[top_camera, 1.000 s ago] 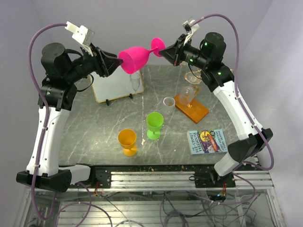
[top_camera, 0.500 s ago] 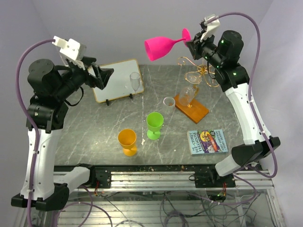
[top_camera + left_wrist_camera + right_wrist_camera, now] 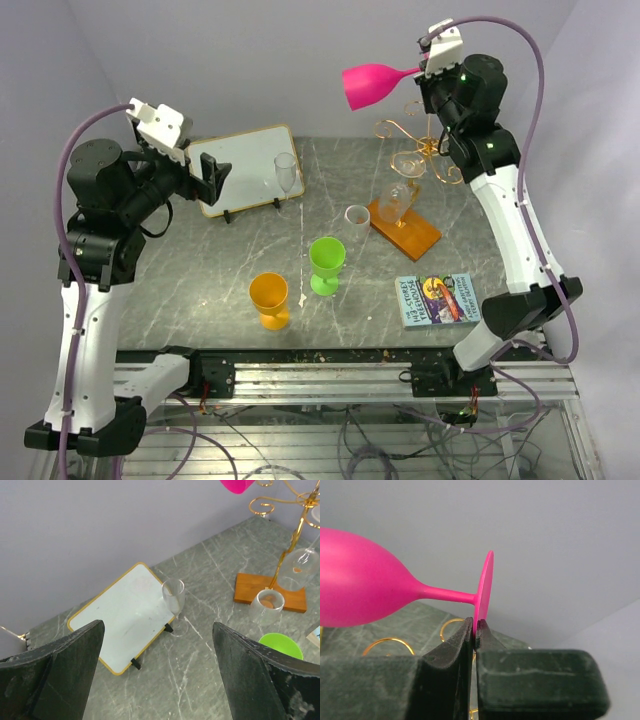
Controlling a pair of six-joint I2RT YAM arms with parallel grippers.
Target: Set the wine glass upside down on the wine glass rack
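The pink wine glass (image 3: 372, 85) lies sideways in the air, its bowl pointing left. My right gripper (image 3: 425, 72) is shut on the rim of its foot, high above the wine glass rack (image 3: 425, 148). The rack is gold wire with curled arms on an orange base (image 3: 410, 232), and one clear glass hangs on it. In the right wrist view the fingers (image 3: 476, 625) pinch the foot of the pink glass (image 3: 360, 592), with gold curls (image 3: 390, 641) below. My left gripper (image 3: 212, 172) is open and empty over the white board; its view (image 3: 157, 670) shows the rack (image 3: 295, 525) and the pink bowl (image 3: 236, 485).
A white board (image 3: 245, 168) on a stand is at the back left, with a clear flute (image 3: 287, 175) beside it. A small clear glass (image 3: 356, 215), a green cup (image 3: 326, 262) and an orange cup (image 3: 269, 298) stand mid-table. A book (image 3: 437, 298) lies front right.
My right arm has carried the pink glass up and to the right, over the rack. My left gripper has drawn away from the glass's bowl and moved down and left, open.
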